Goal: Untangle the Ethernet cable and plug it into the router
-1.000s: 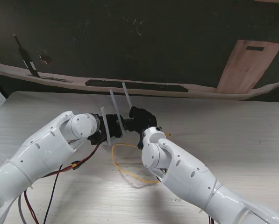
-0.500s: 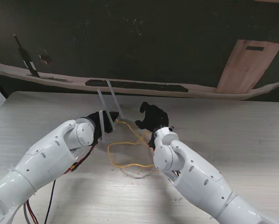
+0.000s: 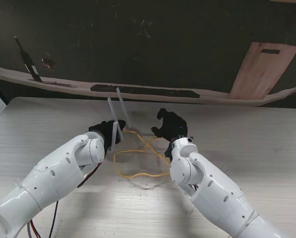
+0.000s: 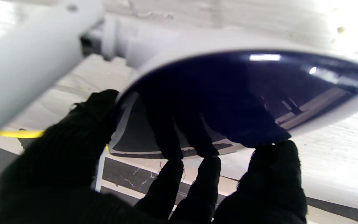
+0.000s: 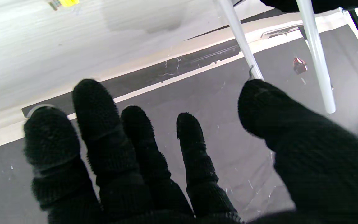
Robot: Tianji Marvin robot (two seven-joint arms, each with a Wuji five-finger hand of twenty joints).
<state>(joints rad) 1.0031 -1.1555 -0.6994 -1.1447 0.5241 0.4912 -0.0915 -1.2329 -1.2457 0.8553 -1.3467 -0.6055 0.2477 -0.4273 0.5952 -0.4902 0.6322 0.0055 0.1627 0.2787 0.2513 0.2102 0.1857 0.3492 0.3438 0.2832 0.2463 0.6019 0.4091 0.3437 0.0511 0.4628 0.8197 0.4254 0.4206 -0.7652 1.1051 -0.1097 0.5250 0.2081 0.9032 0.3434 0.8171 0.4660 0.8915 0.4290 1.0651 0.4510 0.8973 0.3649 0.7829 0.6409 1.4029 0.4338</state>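
Observation:
My left hand [image 3: 106,133], in a black glove, is shut on the router [image 4: 241,90], a glossy dark shell with a white rim. Its fingers [image 4: 269,174] press on the shell's edge. Two white antennas [image 3: 119,110] stick up beyond the hand. The yellow Ethernet cable [image 3: 138,157] lies in loose loops on the table between my two arms, and one strand [image 4: 20,133] runs close by the router. My right hand [image 3: 170,127] hovers to the right of the router with its fingers [image 5: 98,124] spread, holding nothing. A yellow cable end [image 5: 64,3] shows on the table in the right wrist view.
Red and black wires [image 3: 89,173] trail under my left forearm. The table's far edge [image 3: 207,100] runs just beyond both hands, with dark floor behind it. A wooden board [image 3: 263,69] leans at the far right.
My right hand has drawn away from the router to the right and opened. The left hand has kept hold of the router.

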